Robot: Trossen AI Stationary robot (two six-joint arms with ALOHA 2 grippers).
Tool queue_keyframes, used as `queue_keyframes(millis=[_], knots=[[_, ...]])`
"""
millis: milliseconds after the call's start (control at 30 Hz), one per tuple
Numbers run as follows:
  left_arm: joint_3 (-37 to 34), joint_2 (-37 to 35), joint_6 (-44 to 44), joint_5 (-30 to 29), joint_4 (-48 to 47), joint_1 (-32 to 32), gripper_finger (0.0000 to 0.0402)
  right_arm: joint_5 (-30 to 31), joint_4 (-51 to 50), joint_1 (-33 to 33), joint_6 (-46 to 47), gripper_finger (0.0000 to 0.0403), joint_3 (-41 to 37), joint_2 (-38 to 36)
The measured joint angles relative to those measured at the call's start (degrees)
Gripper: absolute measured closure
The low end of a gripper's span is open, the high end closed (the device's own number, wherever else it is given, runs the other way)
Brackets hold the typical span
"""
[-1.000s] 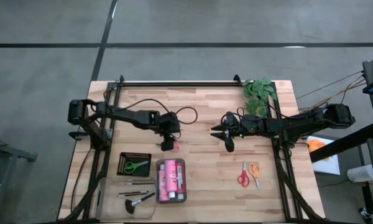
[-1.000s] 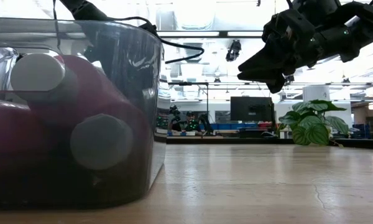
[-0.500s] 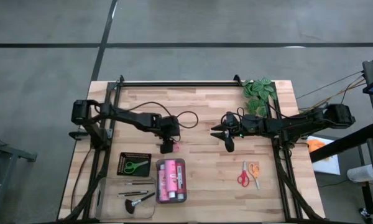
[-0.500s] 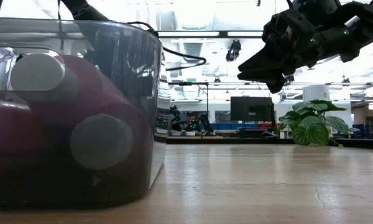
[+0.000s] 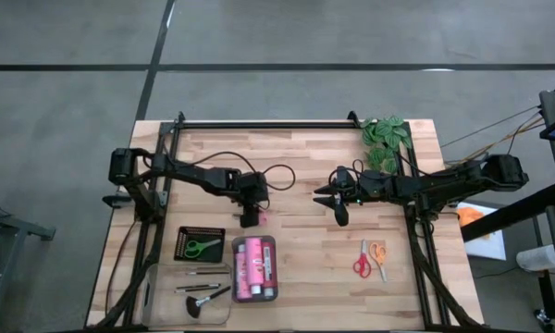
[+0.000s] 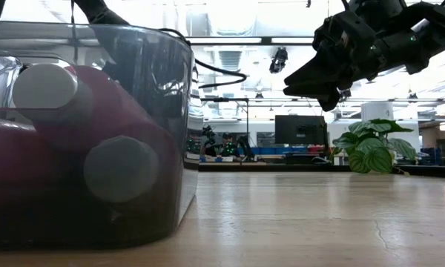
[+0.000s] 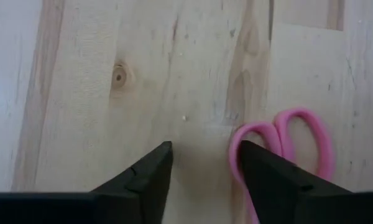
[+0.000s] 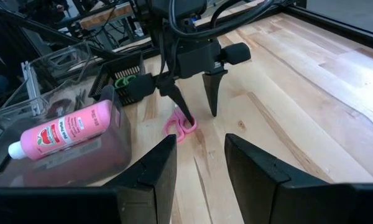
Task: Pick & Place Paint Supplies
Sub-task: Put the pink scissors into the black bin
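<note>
Honestly, my left gripper [image 7: 202,171], fingers apart, straddles the rim of a handle loop; closing now would miss the pink plastic-handled scissors [image 7: 286,146].

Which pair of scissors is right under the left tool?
The pink scissors, at the left tool; the green pair sits in the black tray, the red and orange pairs lie far right.

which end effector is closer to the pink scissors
Left. The left end effector stands right at the pink scissors, one finger touching a handle loop. The right end effector hovers apart, over bare table.
</note>
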Motion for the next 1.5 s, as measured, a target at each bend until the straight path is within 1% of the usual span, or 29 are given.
queue_keyframes(millis=[333,400,433,800,933,1133,1233,1500], knots=[[0.0,0.0,0.0,0.3,0.0,-0.2,0.0367,0.0,0.0,0.0,0.0,0.0270,0.0,0.0],[0.0,0.0,-0.1,0.5,0.0,-0.2,0.0390,0.0,0.0,0.0,0.0,0.0270,0.0,0.0],[0.0,0.0,-0.1,0.6,0.0,-0.2,0.0394,0.0,0.0,0.0,0.0,0.0270,0.0,0.0],[0.0,0.0,0.0,0.5,-0.2,-0.2,0.0394,0.0,0.0,0.0,0.0,0.0270,0.0,0.0],[0.6,-0.5,0.0,0.5,-1.7,-0.2,0.0394,0.0,0.0,0.0,0.0,0.0270,0.0,0.0],[0.6,-4.0,0.2,0.2,-4.3,0.5,0.0394,0.0,0.0,0.0,0.0,0.0270,0.0,0.0],[0.7,-5.5,1.7,-0.4,-5.9,0.7,0.0394,0.0,0.0,0.0,0.0,0.0270,0.0,0.0],[0.9,-12.4,2.6,-3.7,-11.4,0.8,0.0394,0.0,0.0,0.0,0.0,0.0270,0.0,0.0]])
